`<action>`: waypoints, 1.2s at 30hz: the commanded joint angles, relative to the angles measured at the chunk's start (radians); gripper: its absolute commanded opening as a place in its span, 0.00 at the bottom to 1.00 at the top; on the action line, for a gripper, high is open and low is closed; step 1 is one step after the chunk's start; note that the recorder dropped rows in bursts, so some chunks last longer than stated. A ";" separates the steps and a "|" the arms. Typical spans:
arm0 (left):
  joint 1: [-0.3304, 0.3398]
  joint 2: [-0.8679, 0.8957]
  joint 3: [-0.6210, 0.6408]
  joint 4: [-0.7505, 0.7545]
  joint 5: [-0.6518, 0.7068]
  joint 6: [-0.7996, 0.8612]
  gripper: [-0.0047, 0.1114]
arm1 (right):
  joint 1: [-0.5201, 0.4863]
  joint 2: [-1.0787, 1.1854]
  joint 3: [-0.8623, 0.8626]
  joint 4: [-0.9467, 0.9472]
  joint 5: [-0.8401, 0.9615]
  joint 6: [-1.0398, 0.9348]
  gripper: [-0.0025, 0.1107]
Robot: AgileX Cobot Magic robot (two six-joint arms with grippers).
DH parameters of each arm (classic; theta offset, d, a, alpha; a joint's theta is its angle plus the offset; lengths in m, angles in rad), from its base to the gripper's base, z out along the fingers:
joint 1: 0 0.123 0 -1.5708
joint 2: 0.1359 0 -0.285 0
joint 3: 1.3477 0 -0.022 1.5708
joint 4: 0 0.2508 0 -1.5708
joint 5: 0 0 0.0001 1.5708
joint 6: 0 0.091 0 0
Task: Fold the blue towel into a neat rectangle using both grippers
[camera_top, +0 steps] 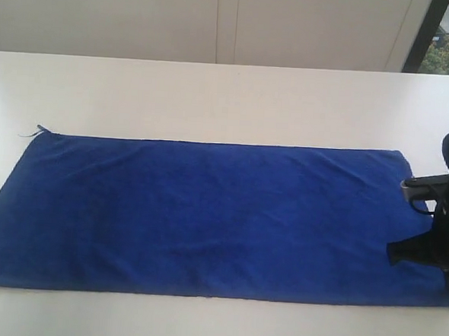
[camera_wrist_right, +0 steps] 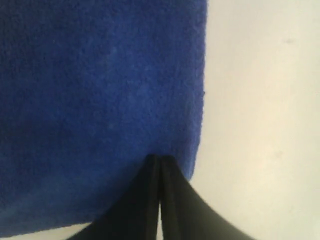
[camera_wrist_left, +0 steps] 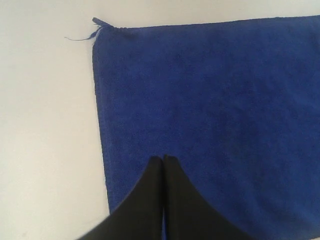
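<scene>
- Exterior view: the blue towel [camera_top: 206,213] lies flat on the white surface [camera_top: 213,99] as one long rectangle. No fold shows, so most of the folding looks still to do. Its hems run straight, and a loose thread [camera_top: 35,130] sticks out at the far left corner. The right claw [camera_top: 414,252] sits low over the towel's right end.
- Left wrist view: the left claw [camera_wrist_left: 162,161], its black fingers pressed together, hangs over the towel's left end, just inside the short hem. The pile looks soft and matte.
- Right wrist view: the right claw is likewise pressed together near the right hem. I cannot tell whether it nips any cloth.
</scene>
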 commanded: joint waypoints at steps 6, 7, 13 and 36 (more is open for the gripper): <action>0.003 -0.009 0.009 -0.013 0.025 0.006 0.04 | -0.002 -0.173 -0.020 -0.008 -0.285 -0.001 0.02; 0.003 -0.009 0.009 -0.013 0.030 0.006 0.04 | -0.010 -0.157 -0.020 -0.014 -0.340 0.009 0.02; 0.003 -0.009 0.009 -0.011 0.038 0.006 0.04 | -0.103 -0.002 -0.155 0.029 -0.346 -0.063 0.02; 0.003 -0.009 0.009 -0.002 0.036 0.006 0.04 | -0.123 0.203 -0.216 0.069 -0.305 -0.178 0.02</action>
